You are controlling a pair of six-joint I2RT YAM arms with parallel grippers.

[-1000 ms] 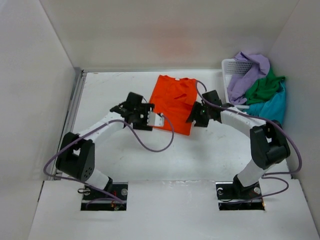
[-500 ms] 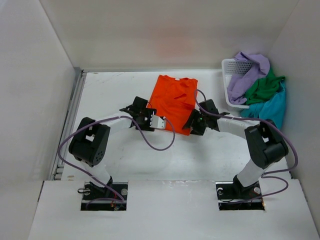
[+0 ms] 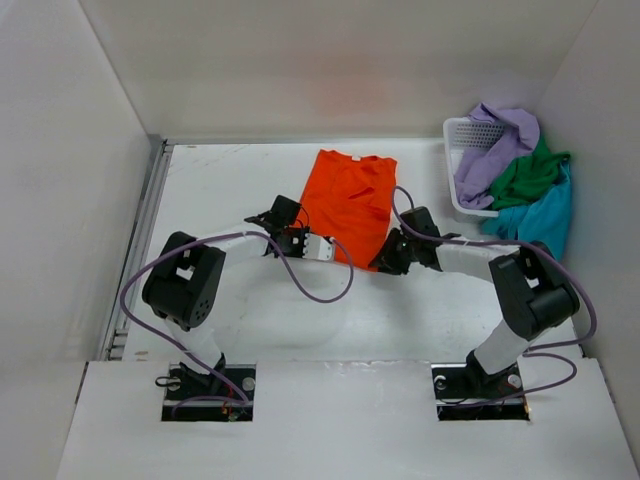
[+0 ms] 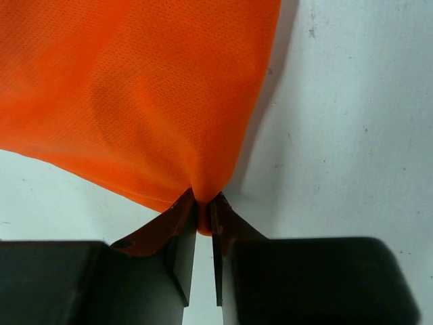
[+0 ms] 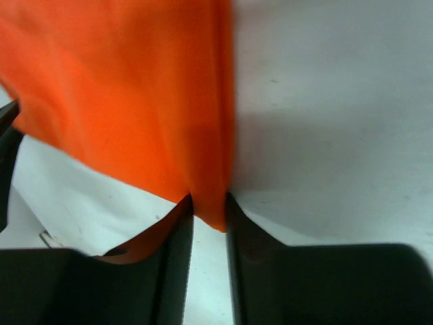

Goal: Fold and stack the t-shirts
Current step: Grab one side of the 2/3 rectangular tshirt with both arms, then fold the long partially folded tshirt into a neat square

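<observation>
At the near edge of the flat bright orange cloth t-shirt (image 3: 348,200), both arms reach in from their bases and meet the hem. The left gripper (image 3: 326,250) sits at the shirt's near left corner and the right gripper (image 3: 383,262) at its near right corner.

From above, the fingers are too small to judge. The wrist cameras settle it. In the left wrist view, the left gripper (image 4: 205,217) has its black fingers (image 4: 183,250) pressed almost together, with a point of the bright orange cloth t-shirt (image 4: 135,101) pinched between them and puckering upward. In the right wrist view, the right gripper (image 5: 210,217) stands slightly wider, and the corner of the bright orange cloth t-shirt (image 5: 135,88) fills the gap between its jaws, so it is gripped as well.

Only the overhead view shows the rest. The shirt lies spread on the white table (image 3: 230,190), its collar end away from the arms. Far right of it and well apart stands a white plastic mesh basket (image 3: 460,135). A pale lavender t-shirt (image 3: 500,130) is draped over the basket, a dark green t-shirt (image 3: 525,170) is bunched below it, and a teal blue t-shirt (image 3: 545,210) spills down on the basket's near right side.
</observation>
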